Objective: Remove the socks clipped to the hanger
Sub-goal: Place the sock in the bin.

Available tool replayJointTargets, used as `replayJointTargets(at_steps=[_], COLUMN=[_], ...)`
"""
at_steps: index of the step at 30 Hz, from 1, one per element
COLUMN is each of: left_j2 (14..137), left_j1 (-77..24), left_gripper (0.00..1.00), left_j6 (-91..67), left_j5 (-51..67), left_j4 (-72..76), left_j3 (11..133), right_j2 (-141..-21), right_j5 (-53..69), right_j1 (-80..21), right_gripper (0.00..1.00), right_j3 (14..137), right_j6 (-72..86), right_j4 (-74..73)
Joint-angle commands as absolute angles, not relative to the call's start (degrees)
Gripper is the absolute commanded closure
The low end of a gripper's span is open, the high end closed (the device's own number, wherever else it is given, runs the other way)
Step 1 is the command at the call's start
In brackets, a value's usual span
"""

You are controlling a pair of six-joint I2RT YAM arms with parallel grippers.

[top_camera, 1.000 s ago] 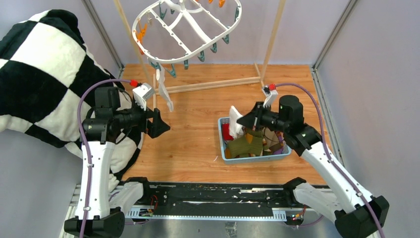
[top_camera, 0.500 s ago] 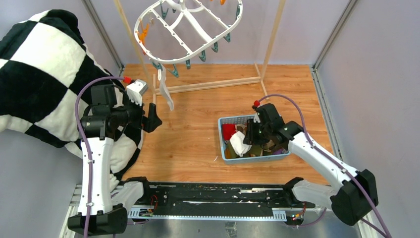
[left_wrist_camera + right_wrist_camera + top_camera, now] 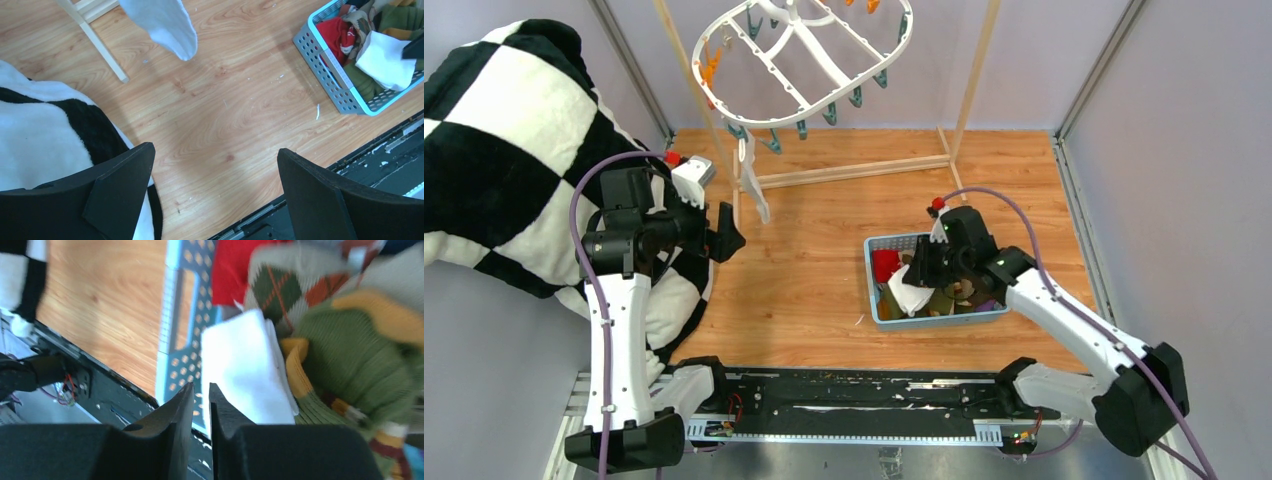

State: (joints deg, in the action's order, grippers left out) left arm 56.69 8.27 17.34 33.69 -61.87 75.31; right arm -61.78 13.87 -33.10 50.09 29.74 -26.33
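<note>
- My left gripper is spread wide and holds nothing. It hangs over bare floor near the blanket.
- My right gripper is over the near left corner of the basket. Its fingers are parted by only a slit, with nothing between them.
- One white sock hangs from the near left rim of the hanger, just beyond my left fingers and a little to their right. I see no other sock on the hanger.
- The other socks are piled in the basket, and a folded white one lies on top against the near wall.
- That top sock sits close to the rim. If my right fingers brush it as they lift, I think it could drag over the edge onto the floor.
- The hanger hangs tilted. A sideways tug on the last sock would probably swing the frame instead of opening the clip, and the thin wooden rack could rock.
- The blanket bulges right beside my left arm, so a low swing could catch its edge.
- The surface is pale wood plank, smooth, with a few small specks.
- Plain grey walls close in the left, right and far sides, and a black rail runs along the near edge.
</note>
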Motion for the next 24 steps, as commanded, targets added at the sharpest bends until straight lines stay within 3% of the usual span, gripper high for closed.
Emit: replayJointTargets(at_steps=[1,5,11,14,18,24], left_j2=[57.1,57.2,57.5,57.8,58.8,59.0], left_j1=[9.2,9.5,9.7,10.2,11.6,14.6], left_gripper=[0.00,0.00,0.00,0.00,0.00,0.00], left_j6=[16.5,16.4,16.9,17.2,16.6,15.2], left_j5=[31.4,30.4,29.7,29.6,30.1,28.6], left_j4=[-61.8,-61.8,-61.8,-61.8,-61.9,-62.1], left_j3=[76.7,76.2,76.2,76.6,78.0,79.9], right_j2=[-66.2,-67.4,-55.9,-56.0,-63.9,-83.3], right_j5=[19.3,10.1,2.5,0.3,-1.6,-1.7], right_j1=[-32.4,-32.7,-35.8,-39.6,-45.8,-50.6], right_gripper=[0.79,0.69,0.43,0.22,0.09,0.03], right_j3=[40.3,36.8,42.4,48.5,58.8,77.9], right_j6=[33.8,33.0,31.6,30.6,26.7,17.7], right_j4=[-20.5,-19.4,-20.2,-20.2,-15.6,-7.1])
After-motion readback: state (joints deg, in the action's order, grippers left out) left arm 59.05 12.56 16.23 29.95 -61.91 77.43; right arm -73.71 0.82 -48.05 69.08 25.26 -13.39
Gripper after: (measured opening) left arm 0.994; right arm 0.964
